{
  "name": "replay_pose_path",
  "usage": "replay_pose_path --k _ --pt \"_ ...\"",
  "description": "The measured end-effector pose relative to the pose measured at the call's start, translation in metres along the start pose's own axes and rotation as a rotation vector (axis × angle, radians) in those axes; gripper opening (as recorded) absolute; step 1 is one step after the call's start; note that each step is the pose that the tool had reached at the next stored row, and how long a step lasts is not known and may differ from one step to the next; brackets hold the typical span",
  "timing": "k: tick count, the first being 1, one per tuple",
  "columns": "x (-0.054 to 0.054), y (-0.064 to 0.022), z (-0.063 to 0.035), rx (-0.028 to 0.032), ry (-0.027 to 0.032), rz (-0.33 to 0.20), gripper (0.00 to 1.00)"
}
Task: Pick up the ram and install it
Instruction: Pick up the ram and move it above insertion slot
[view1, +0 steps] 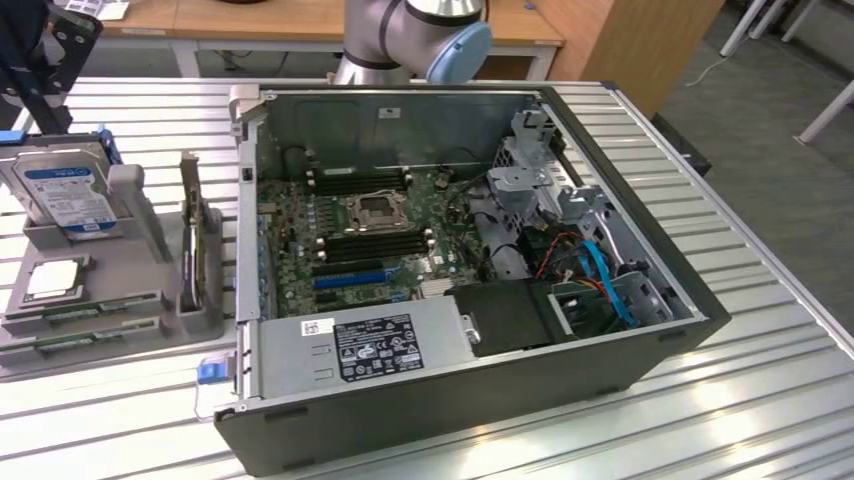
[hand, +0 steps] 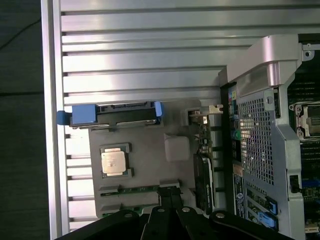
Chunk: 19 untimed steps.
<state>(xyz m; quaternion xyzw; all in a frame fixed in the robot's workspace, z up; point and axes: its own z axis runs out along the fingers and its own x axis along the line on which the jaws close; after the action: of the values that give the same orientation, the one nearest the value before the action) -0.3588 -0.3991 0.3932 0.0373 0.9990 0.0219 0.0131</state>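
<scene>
- Ram (view1: 83, 312) (hand: 131, 189): a long, narrow green board with a row of small dark chips. It stands on its long edge in a slot of the grey tray (view1: 127, 275) (hand: 150, 130).
- Second stick (view1: 74, 342): same kind, on its edge in the slot just beside the ram.
- Tray: sits on the tabletop (view1: 747, 400), on the exterior view's left of the open case (view1: 467, 420). It also carries an upright hard drive (view1: 60, 195) and a square silver processor (view1: 54, 280).
- Jaws: pressed together and holding nothing, above the tray near one end of the ram.
</scene>
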Motion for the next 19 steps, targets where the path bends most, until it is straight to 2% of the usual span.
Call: replay_pose_path --k 13,17,19 --pt "-0.003 -0.0426 -0.0018 0.0001 -0.0002 0.002 0.11" --pt "-0.003 -0.0434 -0.0018 0.0001 -0.0002 0.001 0.11" --pt "-0.003 -0.0435 -0.0017 -0.0005 0.0011 -0.025 0.11"
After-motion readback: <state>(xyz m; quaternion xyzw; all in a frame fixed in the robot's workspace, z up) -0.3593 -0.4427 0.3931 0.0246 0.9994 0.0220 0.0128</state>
